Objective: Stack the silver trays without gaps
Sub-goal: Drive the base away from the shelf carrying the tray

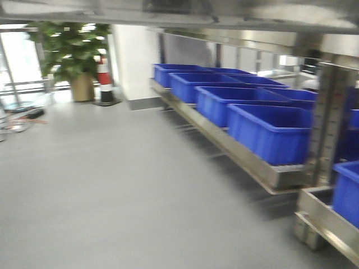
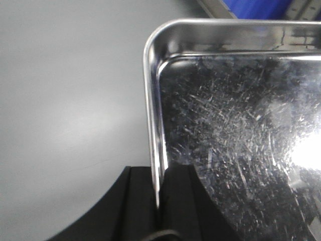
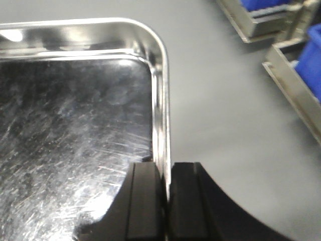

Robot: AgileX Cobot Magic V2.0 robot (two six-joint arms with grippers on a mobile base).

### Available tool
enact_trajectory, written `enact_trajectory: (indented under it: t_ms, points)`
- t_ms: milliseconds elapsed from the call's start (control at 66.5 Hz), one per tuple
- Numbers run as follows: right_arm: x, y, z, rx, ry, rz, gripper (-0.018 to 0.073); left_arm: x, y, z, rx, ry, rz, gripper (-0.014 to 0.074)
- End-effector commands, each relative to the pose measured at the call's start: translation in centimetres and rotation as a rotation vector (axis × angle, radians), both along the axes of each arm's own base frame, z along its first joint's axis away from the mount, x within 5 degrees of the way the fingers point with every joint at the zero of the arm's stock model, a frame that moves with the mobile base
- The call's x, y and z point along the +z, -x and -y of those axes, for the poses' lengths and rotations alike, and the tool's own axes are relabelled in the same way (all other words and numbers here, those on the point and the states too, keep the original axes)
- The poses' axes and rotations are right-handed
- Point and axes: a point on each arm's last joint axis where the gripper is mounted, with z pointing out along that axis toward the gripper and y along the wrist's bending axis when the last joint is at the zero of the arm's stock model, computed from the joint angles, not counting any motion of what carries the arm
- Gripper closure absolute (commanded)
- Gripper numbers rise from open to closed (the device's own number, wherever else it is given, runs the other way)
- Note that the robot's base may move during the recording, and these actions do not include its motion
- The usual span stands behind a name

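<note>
Pinching of a thin flared rim is shown in both wrist views. In the L wrist view, the silver tray (image 2: pixel 235 125) fills the R side of the pic, w/ its rounded far-left corner at top. Its L rim is clamped by the left gripper (image 2: pixel 159 173), one black finger (image 2: pixel 140 193) being set outside the rim and the other inside the pan, both pressed to the wall. The tray's bottom is seen to be shiny and heavily scratched. Grey floor (image 2: pixel 65 100) is seen beyond the rim, and a bit of blue bin is caught at the top edge.

In the R wrist view the mirror case is shown: a tray's R rim, near the rounded far-right corner, is nipped by the right gripper (image 3: pixel 164 168), w/ black fingers closed on either side of the wall. Steel shelf framing (image 3: pixel 293 85) is seen at upper R, well apart from the tray. Whether both cams show one and the same tray can't be told for certain.

The front view is blurred. A row of blue bins (image 1: pixel 269 129) is seen standing on a long steel rail (image 1: pixel 235 151) along the R side. A potted plant (image 1: pixel 70 50) and a red-and-white cone (image 1: pixel 105 75) are seen at the far L, by a white wall.
</note>
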Motion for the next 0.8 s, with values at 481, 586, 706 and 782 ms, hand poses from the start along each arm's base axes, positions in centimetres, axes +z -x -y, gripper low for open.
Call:
enact_trajectory:
  t_ms: [481,586,706,782]
  points:
    - [0.41,-0.23,0.14,0.010,0.019,0.047,0.0574,0.39,0.08,-0.16,-0.008,0.004,0.024,0.0606]
    - [0.41,-0.23,0.14,0.010,0.019,0.047,0.0574,0.39,0.08,-0.16,-0.008,0.004,0.024,0.0606]
    - [0.41,-0.23,0.14,0.010,0.019,0.047,0.0574,0.39,0.08,-0.16,-0.008,0.004,0.024,0.0606]
    - [0.41,-0.23,0.14,0.010,0.019,0.047,0.0574,0.39,0.08,-0.16,-0.008,0.004,0.024,0.0606]
